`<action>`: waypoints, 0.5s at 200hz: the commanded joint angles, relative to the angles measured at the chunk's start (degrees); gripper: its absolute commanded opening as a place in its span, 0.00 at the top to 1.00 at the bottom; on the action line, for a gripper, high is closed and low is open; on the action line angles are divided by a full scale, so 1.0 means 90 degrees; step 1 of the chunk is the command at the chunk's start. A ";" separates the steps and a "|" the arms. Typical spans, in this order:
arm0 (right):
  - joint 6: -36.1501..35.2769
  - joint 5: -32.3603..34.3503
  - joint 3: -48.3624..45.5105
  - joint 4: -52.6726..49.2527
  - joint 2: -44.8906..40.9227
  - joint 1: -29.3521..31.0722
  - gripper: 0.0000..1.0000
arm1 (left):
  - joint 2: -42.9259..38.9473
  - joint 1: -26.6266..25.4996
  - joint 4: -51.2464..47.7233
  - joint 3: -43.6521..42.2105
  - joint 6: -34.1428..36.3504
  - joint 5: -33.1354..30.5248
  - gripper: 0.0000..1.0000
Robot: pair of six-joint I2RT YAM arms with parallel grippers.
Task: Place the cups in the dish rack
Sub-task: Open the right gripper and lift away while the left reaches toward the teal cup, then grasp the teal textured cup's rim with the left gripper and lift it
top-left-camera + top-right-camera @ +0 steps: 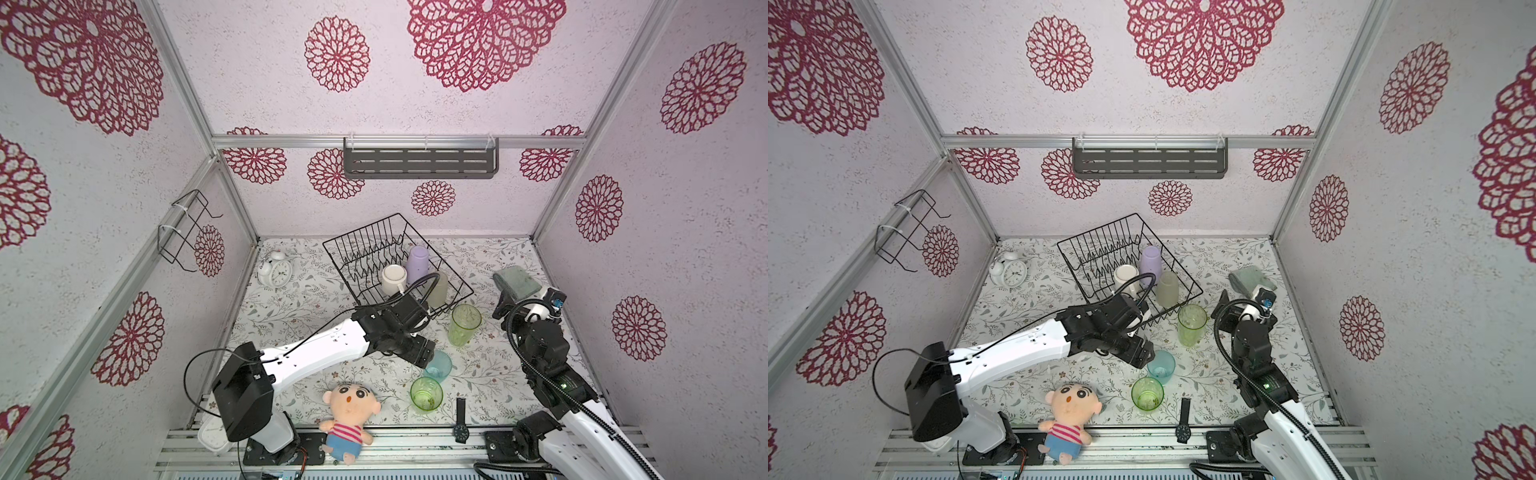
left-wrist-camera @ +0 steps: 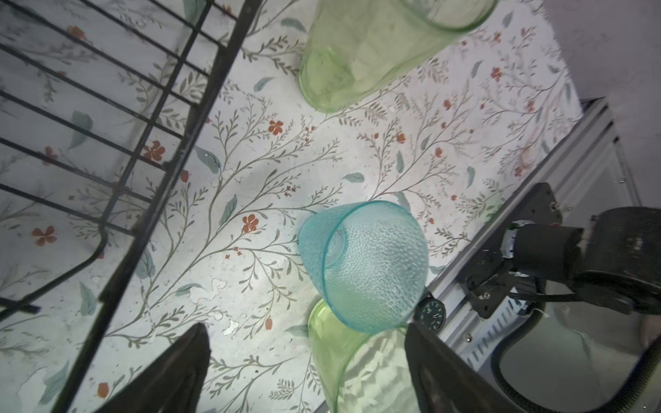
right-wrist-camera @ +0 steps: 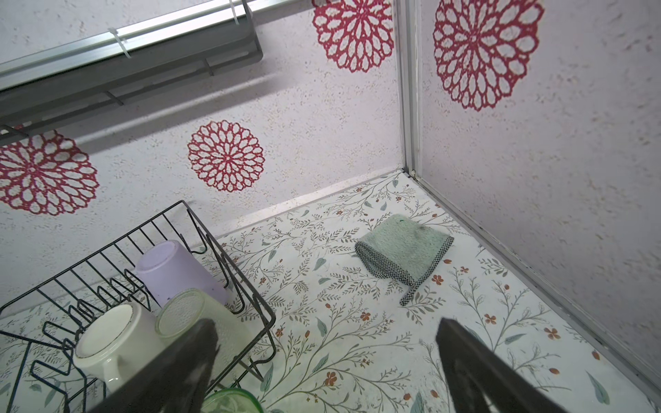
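Step in hand, as judged: pick-up of the teal tumbler [image 2: 365, 264], which stands upright on the table just beside the near green tumbler [image 1: 426, 395]. The far green tumbler [image 1: 463, 326] stands by the rack [image 1: 361, 229].

The lilac tumbler [image 1: 417, 259], mug [image 1: 393, 279] and beige tumbler [image 1: 438, 291] are seen inverted in the rack.

Left gripper [image 2: 307, 330]: jaws spread wide, nothing held, the teal rim just ahead of the fingertips. Right gripper [image 3: 327, 321]: fully spread, empty, beside the rack.

Advice: the teal wall should be straddled on the side away from the green neighbour, so that it is not nudged. The tumbler should be turned mouth-down over free tines.

No brand or label can be read. The clock [image 1: 276, 272] and watch [image 2: 431, 314] dials are too small to read.
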 commanded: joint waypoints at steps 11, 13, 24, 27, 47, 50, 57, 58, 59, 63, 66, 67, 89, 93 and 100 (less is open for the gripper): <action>0.0072 -0.0042 0.0007 0.0158 -0.0072 -0.0029 0.01 | 0.0600 -0.0195 -0.0120 0.0398 0.0053 -0.0029 0.14; 0.0072 -0.0044 0.0008 0.0166 -0.0069 -0.0031 0.01 | 0.0628 -0.0206 -0.0125 0.0431 0.0049 -0.0020 0.15; 0.0072 -0.0080 0.0023 0.0178 -0.0055 -0.0032 0.01 | 0.0869 -0.0250 -0.0165 0.0582 0.0038 0.0058 0.17; 0.0075 -0.0091 0.0032 0.0178 -0.0055 -0.0032 0.01 | 0.0930 -0.0261 -0.0178 0.0618 0.0045 0.0084 0.18; 0.0059 -0.0101 0.0047 0.0188 -0.0030 -0.0032 0.01 | 0.1238 -0.0320 -0.0325 0.0822 0.0036 -0.0028 0.22; 0.0056 -0.0100 0.0047 0.0188 -0.0026 -0.0032 0.01 | 0.1269 -0.0320 -0.0350 0.0837 0.0015 -0.0076 0.23; 0.0047 -0.0097 0.0047 0.0188 -0.0024 -0.0032 0.01 | 0.1334 -0.0322 -0.0394 0.0874 -0.0001 -0.0167 0.26; 0.0041 -0.0097 0.0047 0.0188 -0.0020 -0.0032 0.01 | 0.1345 -0.0321 -0.0394 0.0876 -0.0006 -0.0180 0.27; 0.0039 -0.0097 0.0047 0.0188 -0.0022 -0.0032 0.01 | 0.1356 -0.0321 -0.0399 0.0877 -0.0014 -0.0196 0.27; 0.0036 -0.0098 0.0047 0.0188 -0.0015 -0.0032 0.01 | 0.1389 -0.0320 -0.0408 0.0892 -0.0027 -0.0227 0.29; 0.0036 -0.0097 0.0047 0.0197 -0.0015 -0.0028 0.01 | 0.1408 -0.0325 -0.0415 0.0897 -0.0036 -0.0259 0.30; 0.0031 -0.0097 0.0047 0.0197 -0.0015 -0.0030 0.01 | 0.1412 -0.0322 -0.0414 0.0907 -0.0038 -0.0265 0.31; 0.0042 -0.0103 0.0023 0.0239 0.0032 -0.0031 0.01 | 0.1520 -0.0320 -0.0466 0.0957 0.0000 -0.0317 0.49; 0.0036 -0.0111 0.0011 0.0262 0.0047 -0.0032 0.01 | 0.1528 -0.0320 -0.0471 0.0966 0.0016 -0.0296 0.53; 0.0046 -0.0110 -0.0009 0.0318 0.0084 -0.0023 0.01 | 0.1528 -0.0320 -0.0486 0.0966 0.0037 -0.0295 0.61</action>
